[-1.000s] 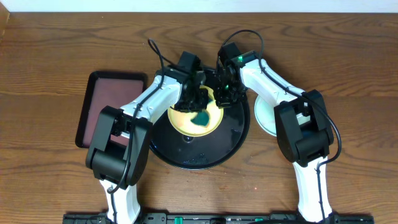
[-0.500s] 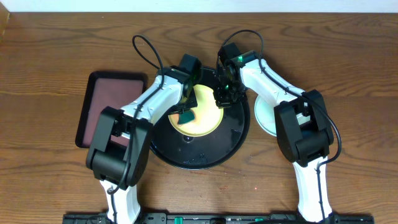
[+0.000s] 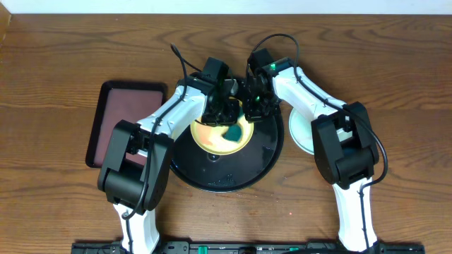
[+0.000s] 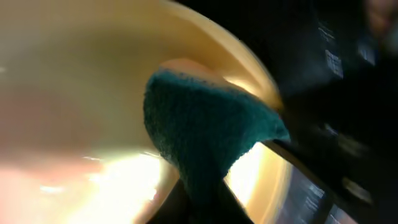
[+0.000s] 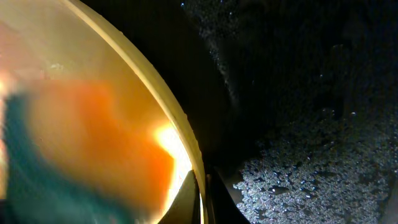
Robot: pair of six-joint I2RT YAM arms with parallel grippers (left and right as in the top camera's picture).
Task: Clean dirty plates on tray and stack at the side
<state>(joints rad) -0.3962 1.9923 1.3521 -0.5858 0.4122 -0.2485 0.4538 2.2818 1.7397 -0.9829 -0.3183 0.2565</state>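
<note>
The brown wooden surface [image 3: 56, 56] carries the large round glossy black tray [image 3: 263, 156]. Just left of that tray lies a rectangular maroon tray with a black rim [image 3: 120, 120]. Just right of it, on the wood, sits a pale turquoise round plate [image 3: 300, 137], partly hidden by the right arm. On the black tray, toward its far side, rests the pale yellow round plate [image 3: 212, 143]. The right jaws are closed on the yellow plate's far-right rim. The left jaws are clamped on a teal cloth pad [image 4: 199, 137] pressed against that plate.
</note>
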